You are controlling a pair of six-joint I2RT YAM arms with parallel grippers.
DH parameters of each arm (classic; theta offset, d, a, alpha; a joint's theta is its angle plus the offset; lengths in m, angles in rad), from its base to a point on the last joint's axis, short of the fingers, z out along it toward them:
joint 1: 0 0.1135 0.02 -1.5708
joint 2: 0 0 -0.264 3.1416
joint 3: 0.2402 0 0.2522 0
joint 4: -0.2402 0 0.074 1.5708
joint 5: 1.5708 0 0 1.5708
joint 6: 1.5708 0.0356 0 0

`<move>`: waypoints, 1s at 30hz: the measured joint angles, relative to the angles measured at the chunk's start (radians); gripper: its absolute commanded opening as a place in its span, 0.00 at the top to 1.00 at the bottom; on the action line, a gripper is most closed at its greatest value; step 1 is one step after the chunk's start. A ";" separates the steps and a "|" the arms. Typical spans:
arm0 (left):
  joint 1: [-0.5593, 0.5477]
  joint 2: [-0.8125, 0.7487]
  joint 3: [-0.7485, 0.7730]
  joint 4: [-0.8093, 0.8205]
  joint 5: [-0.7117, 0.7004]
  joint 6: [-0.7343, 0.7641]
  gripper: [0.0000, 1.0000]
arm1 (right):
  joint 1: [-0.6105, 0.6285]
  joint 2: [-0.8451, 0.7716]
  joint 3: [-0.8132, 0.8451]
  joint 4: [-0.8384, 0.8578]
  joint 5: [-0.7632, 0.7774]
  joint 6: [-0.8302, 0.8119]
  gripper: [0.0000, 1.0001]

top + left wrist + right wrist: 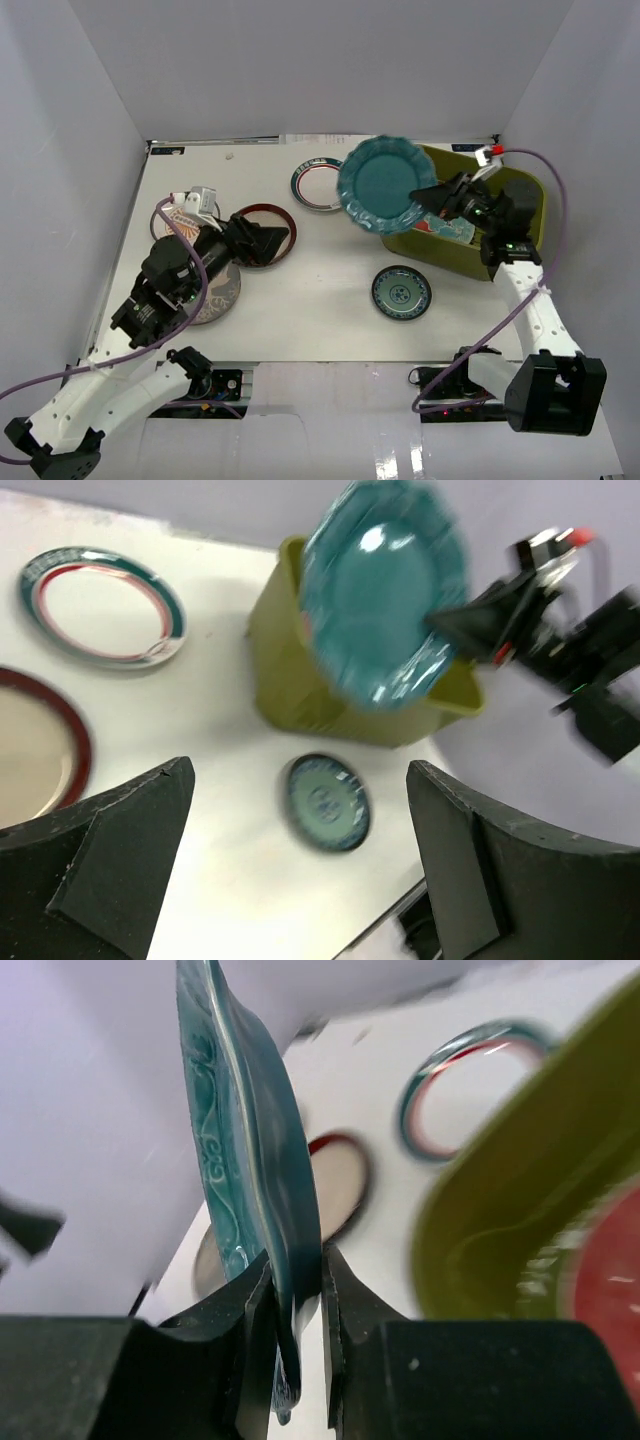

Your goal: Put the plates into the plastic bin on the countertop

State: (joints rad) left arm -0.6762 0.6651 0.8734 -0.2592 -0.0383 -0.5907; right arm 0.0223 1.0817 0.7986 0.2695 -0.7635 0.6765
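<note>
My right gripper (432, 196) is shut on the rim of the scalloped teal plate (382, 185) and holds it raised over the left end of the olive-green plastic bin (520, 182). In the right wrist view the plate (250, 1150) stands on edge between my fingers (250, 1310). A red-and-teal floral plate (450, 228) lies in the bin. My left gripper (272, 240) is open and empty above the red-rimmed cream plate (262, 226). A small blue-green patterned plate (401, 292) and a green-rimmed white plate (316, 184) lie on the countertop (330, 310).
A grey plate (215, 295) and an orange sunburst plate (175, 215) lie under my left arm at the left. Pale grey walls enclose the countertop. The left wrist view shows the small plate (326, 802) between my open fingers, far below.
</note>
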 measured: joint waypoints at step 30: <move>0.000 -0.167 -0.196 -0.240 -0.082 0.250 0.02 | -0.225 0.291 0.028 -0.290 0.613 -0.147 0.49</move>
State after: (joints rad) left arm -0.6762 0.4984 0.6777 -0.4995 -0.1200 -0.3408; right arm -0.2028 1.3727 0.8268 -0.0200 -0.1505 0.5297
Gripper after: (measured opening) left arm 0.978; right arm 0.336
